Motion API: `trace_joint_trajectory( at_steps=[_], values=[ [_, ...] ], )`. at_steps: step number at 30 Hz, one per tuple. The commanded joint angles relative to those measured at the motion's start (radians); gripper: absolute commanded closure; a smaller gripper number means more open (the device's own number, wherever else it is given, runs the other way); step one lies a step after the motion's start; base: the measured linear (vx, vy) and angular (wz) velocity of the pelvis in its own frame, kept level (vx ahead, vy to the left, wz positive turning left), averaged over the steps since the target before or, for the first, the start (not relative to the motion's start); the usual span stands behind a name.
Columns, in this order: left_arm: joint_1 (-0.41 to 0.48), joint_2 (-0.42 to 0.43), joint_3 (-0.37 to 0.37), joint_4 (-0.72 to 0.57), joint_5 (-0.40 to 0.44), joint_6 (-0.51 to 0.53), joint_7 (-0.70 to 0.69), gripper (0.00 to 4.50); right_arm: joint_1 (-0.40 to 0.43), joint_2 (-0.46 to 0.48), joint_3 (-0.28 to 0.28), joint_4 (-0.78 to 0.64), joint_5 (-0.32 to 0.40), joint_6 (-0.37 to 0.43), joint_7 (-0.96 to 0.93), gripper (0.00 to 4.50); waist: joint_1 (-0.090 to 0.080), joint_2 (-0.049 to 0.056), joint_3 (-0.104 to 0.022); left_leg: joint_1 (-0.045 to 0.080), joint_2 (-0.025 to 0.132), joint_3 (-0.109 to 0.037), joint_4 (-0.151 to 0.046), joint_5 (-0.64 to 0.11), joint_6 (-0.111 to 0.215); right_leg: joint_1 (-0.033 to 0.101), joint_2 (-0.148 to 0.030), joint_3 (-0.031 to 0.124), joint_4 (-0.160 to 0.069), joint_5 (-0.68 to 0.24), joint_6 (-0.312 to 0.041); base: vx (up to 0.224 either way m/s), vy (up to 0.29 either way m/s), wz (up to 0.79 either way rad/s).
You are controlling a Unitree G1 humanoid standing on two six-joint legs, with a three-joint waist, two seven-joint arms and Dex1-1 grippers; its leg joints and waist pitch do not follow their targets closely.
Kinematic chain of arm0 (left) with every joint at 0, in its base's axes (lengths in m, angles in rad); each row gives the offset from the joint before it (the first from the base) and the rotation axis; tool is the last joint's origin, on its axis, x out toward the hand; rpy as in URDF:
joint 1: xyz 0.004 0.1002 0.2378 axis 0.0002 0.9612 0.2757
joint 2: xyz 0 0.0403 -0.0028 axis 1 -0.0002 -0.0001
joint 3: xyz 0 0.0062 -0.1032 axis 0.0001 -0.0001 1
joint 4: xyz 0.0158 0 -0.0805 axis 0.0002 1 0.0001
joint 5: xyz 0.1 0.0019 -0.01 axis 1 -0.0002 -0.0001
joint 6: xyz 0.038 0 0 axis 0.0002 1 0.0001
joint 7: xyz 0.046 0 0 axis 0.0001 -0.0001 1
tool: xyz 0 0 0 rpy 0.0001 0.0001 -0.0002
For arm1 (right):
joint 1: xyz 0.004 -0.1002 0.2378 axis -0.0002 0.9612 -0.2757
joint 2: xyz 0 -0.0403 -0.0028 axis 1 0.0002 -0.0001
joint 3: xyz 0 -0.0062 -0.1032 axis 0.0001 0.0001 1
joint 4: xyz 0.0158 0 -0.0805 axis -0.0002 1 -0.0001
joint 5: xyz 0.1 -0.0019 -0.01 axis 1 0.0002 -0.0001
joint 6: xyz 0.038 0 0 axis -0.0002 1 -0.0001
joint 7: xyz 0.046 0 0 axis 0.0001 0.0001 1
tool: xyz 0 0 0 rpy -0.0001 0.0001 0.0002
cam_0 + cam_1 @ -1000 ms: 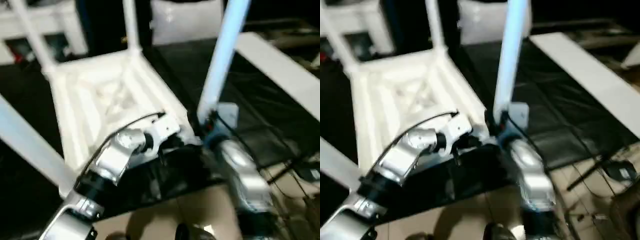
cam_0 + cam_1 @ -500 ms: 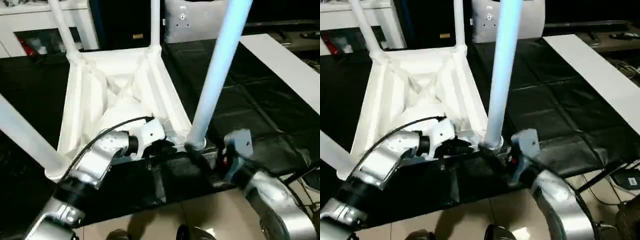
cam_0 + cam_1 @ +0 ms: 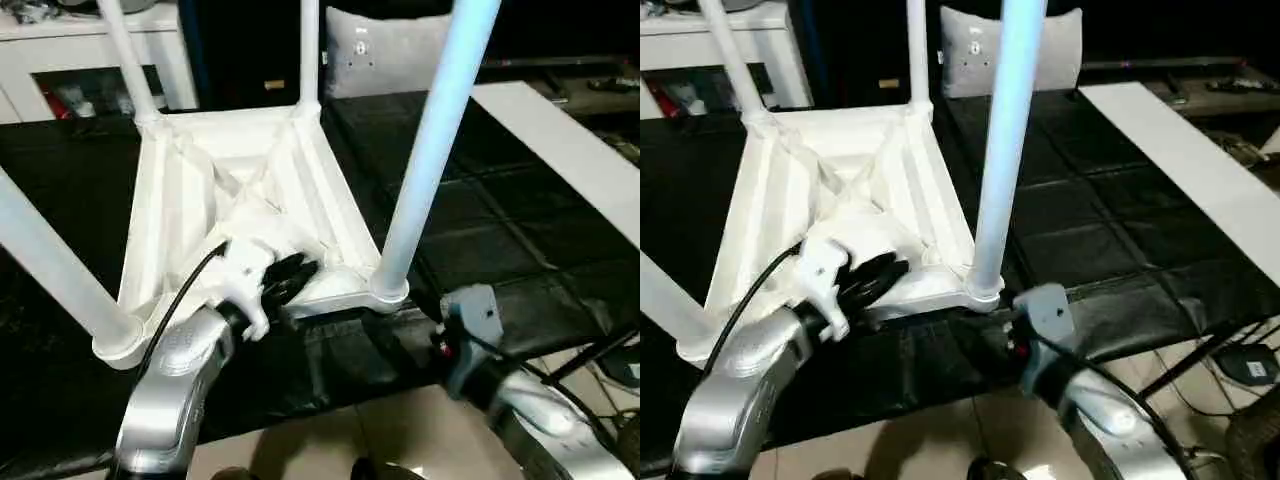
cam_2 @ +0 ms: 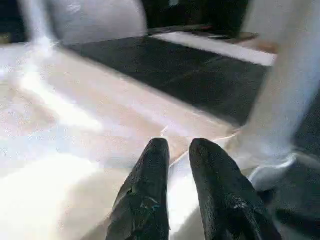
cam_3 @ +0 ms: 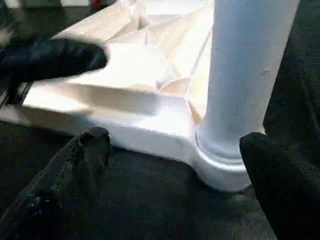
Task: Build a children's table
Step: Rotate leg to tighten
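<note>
The children's table [image 3: 250,165] lies upside down on the black work table, white ribbed underside up. All of its legs stand in their corner sockets. My left gripper [image 3: 295,272] is moving above the near part of the underside, its fingers [image 4: 150,185] a narrow gap apart with nothing between them. My right gripper [image 5: 177,145] is open wide, just short of the near right leg [image 3: 430,150]. That leg's socket [image 5: 220,165] sits ahead of the fingers, which do not touch it.
The black-covered work table [image 3: 500,230] ends just before me, with tiled floor below. A white board [image 3: 570,150] lies along its right side. A grey cushion [image 3: 390,60] and a white shelf [image 3: 60,40] stand behind. Cables [image 3: 1240,360] lie on the floor at right.
My right gripper has let go of the near right leg, opened wide and drawn back towards me. My left gripper's fingers have parted slightly. The head camera has also shifted.
</note>
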Motion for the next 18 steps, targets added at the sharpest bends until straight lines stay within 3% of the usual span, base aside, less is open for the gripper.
trace_joint_trajectory(
  at_steps=[1,2,3,4,5,6,7,8,9,10,11,12,13,14,15,16,17,18],
  values=[
    [0.007,-0.011,0.004,-0.015,0.017,-0.005,0.039,3.54,-0.007,-0.001,-0.001,0.01,0.002,0.01,-0.015,0.0,-0.005,0.003,-0.064,-0.038,0.032,0.005,-0.072,-0.123,0.137,0.037,-0.039,0.039,-0.082,-0.324,-0.011,0.0,0.0,0.0],
    [0.006,-0.022,0.01,-0.017,0.026,0.013,0.069,3.54,-0.009,-0.002,0.004,0.013,0.003,0.017,-0.014,0.0,-0.002,0.0,-0.086,-0.045,0.016,0.017,-0.052,0.084,0.198,0.01,-0.029,0.045,-0.062,-0.137,-0.093,0.0,0.0,0.0],
    [0.01,-0.035,0.019,-0.026,0.023,0.024,0.093,3.54,-0.01,-0.006,0.009,0.013,0.001,0.015,-0.009,0.0,0.001,-0.001,-0.086,-0.052,0.002,0.029,-0.045,0.112,0.221,-0.003,-0.026,0.041,-0.073,-0.131,-0.116,0.0,0.0,0.0],
    [0.017,-0.046,0.027,-0.038,0.013,0.019,0.106,3.54,-0.012,-0.011,0.014,0.013,-0.001,0.007,-0.003,0.0,0.003,-0.002,-0.102,-0.066,-0.01,0.024,-0.03,0.173,0.254,0.0,-0.029,0.035,-0.063,-0.111,-0.139,0.0,0.0,0.0],
    [0.023,-0.058,0.039,-0.044,0.003,-0.001,0.117,3.54,-0.015,-0.012,0.014,0.015,0.0,0.006,0.0,0.0,0.007,-0.004,-0.104,-0.071,-0.005,0.026,-0.029,0.12,0.276,-0.008,-0.026,0.027,-0.075,-0.204,-0.12,-0.058,0.029,-0.03],
    [0.023,-0.058,0.039,-0.044,0.003,-0.001,0.117,3.54,-0.015,-0.012,0.014,0.015,0.0,0.006,0.0,0.0,0.004,-0.006,-0.097,-0.069,-0.002,0.029,-0.035,0.02,0.27,-0.009,-0.026,0.021,-0.083,-0.309,-0.1,-0.058,0.029,-0.03],
    [0.031,-0.062,0.044,-0.053,0.011,-0.009,0.138,3.54,-0.021,-0.02,0.019,0.022,0.0,0.01,0.01,0.0,-0.003,-0.004,-0.083,-0.046,0.013,0.024,-0.048,-0.26,0.194,-0.009,-0.03,0.011,-0.091,-0.552,-0.021,-0.065,0.016,-0.02],
    [0.031,-0.062,0.044,-0.053,0.011,-0.009,0.138,3.54,-0.021,-0.02,0.019,0.022,0.0,0.01,0.01,0.0,-0.018,0.0,-0.056,-0.023,0.047,0.003,-0.081,-0.575,0.104,-0.006,-0.015,-0.008,-0.078,-0.7,0.084,-0.132,-0.021,-0.01],
    [0.054,-0.025,-0.002,-0.076,0.093,-0.02,0.172,3.54,-0.038,-0.036,0.025,0.051,-0.02,0.008,0.013,0.0,0.006,0.009,-0.034,-0.139,0.043,-0.045,-0.172,-0.739,0.075,0.09,-0.024,-0.022,0.064,-0.652,0.079,-0.132,-0.021,-0.01],
    [0.054,-0.025,-0.002,-0.076,0.093,-0.02,0.172,3.54,-0.038,-0.036,0.025,0.051,-0.02,0.008,0.013,0.0,0.041,0.038,-0.028,-0.162,0.02,-0.047,-0.212,-0.851,0.004,0.112,0.015,0.021,0.184,-0.466,0.017,-0.118,-0.036,0.37],
    [0.072,-0.023,-0.017,-0.09,0.109,-0.026,0.192,3.54,-0.042,-0.042,0.029,0.065,-0.03,0.003,0.008,0.0,0.061,-0.002,-0.022,-0.128,0.028,-0.051,-0.206,-0.83,0.042,0.067,0.021,0.108,0.242,-0.358,-0.026,-0.043,-0.137,0.84],
    [0.08,-0.036,-0.009,-0.094,0.104,-0.032,0.212,3.54,-0.041,-0.041,0.028,0.068,-0.034,-0.006,0.0,0.0,0.077,-0.023,-0.023,-0.112,0.025,-0.049,-0.178,-0.76,0.024,0.048,0.004,0.146,0.226,-0.525,-0.044,-0.043,-0.137,0.84],
    [0.088,-0.047,0.001,-0.095,0.09,-0.037,0.221,3.54,-0.038,-0.04,0.027,0.07,-0.036,-0.013,-0.004,0.0,0.038,-0.1,0.007,0.096,-0.11,0.01,0.235,-0.417,-0.007,-0.193,-0.083,0.064,-0.133,-1.237,-0.099,0.23,-0.107,0.99],
    [0.1,-0.064,0.017,-0.099,0.066,-0.051,0.224,3.54,-0.036,-0.045,0.03,0.072,-0.042,-0.027,-0.003,0.0,0.01,-0.07,0.003,0.032,-0.122,0.011,0.306,-0.333,0.091,-0.099,-0.111,0.084,-0.091,-1.225,-0.295,0.313,0.037,0.63],
    [0.108,-0.075,0.027,-0.102,0.049,-0.062,0.224,3.54,-0.034,-0.049,0.033,0.073,-0.045,-0.035,0.0,0.0,0.031,-0.06,0.015,0.003,-0.09,0.003,0.305,-0.387,0.104,-0.021,-0.149,0.064,-0.068,-1.173,-0.332,0.313,0.037,0.63],
    [0.118,-0.084,0.039,-0.11,0.041,-0.065,0.232,3.54,-0.027,-0.047,0.033,0.075,-0.037,-0.037,0.006,0.0,0.029,-0.026,-0.021,0.131,-0.053,0.028,0.202,-0.52,0.093,-0.061,-0.082,0.095,-0.045,-0.961,-0.288,0.015,-0.002,0.47],
    [0.139,-0.075,0.043,-0.122,0.049,-0.086,0.237,3.54,-0.012,-0.045,0.035,0.078,-0.021,-0.046,0.018,0.0,0.002,-0.013,-0.009,0.142,0.109,-0.084,0.007,-0.599,0.113,-0.072,-0.005,0.019,0.094,-0.647,-0.13,-0.092,-0.116,0.5],
    [0.143,-0.073,0.043,-0.123,0.049,-0.086,0.239,3.54,-0.01,-0.045,0.036,0.078,-0.02,-0.046,0.019,0.0,0.029,0.024,-0.04,0.097,0.224,-0.137,-0.086,-0.593,0.104,-0.024,-0.017,0.05,0.215,-0.417,-0.029,-0.092,-0.116,0.5]
  ],
)
